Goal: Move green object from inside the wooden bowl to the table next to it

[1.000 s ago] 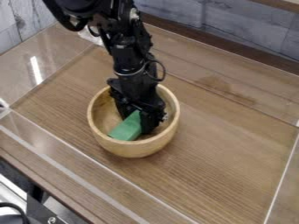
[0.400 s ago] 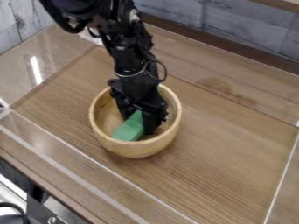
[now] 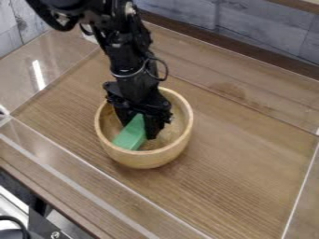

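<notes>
Pincer (image 3: 134, 114) closed on the green block (image 3: 130, 133) inside the wooden bowl (image 3: 145, 131). The bowl sits around the table's (image 3: 228, 121) middle.

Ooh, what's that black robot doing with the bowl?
The robot arm is reaching down into the wooden bowl with its gripper. The gripper is shut and right up against the green block, though I can't tell for sure whether it has a proper hold. The block is inside the bowl, and the bowl sits on the brown table. The job is to put the block on the table, and that hasn't happened yet.
</notes>
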Controlling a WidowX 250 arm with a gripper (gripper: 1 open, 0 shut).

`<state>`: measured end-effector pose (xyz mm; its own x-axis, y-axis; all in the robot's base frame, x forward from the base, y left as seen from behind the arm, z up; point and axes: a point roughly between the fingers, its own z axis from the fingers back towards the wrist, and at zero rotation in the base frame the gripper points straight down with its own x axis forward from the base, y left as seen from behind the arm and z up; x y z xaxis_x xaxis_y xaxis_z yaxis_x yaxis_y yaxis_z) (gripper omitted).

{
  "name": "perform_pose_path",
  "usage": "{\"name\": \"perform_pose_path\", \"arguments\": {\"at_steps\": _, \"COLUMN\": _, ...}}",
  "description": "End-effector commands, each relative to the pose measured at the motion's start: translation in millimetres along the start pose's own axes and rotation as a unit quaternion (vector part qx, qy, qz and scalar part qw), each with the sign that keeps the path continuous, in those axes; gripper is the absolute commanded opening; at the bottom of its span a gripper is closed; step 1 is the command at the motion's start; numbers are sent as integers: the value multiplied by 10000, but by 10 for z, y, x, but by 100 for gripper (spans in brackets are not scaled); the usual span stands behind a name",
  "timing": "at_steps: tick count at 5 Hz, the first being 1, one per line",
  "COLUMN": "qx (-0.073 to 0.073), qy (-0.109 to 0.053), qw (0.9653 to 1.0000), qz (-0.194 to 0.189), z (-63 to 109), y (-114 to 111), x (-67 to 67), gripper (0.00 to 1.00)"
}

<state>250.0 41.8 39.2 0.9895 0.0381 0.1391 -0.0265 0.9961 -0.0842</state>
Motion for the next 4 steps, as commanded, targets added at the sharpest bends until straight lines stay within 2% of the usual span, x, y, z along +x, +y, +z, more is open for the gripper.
{"name": "perform_pose_path", "arguments": {"at_steps": 1, "qx": 73, "qy": -249, "qw": 9996, "qz": 141, "z": 131, "y": -32, "x": 65, "gripper": 0}}
{"name": "perform_pose_path", "arguments": {"at_steps": 3, "qx": 37, "qy": -251, "qw": 9996, "qz": 74, "z": 211, "y": -184, "x": 107, "gripper": 0}}
{"name": "perform_pose_path", "arguments": {"at_steps": 4, "qx": 55, "qy": -278, "qw": 9992, "qz": 281, "z": 303, "y": -158, "x": 121, "gripper": 0}}
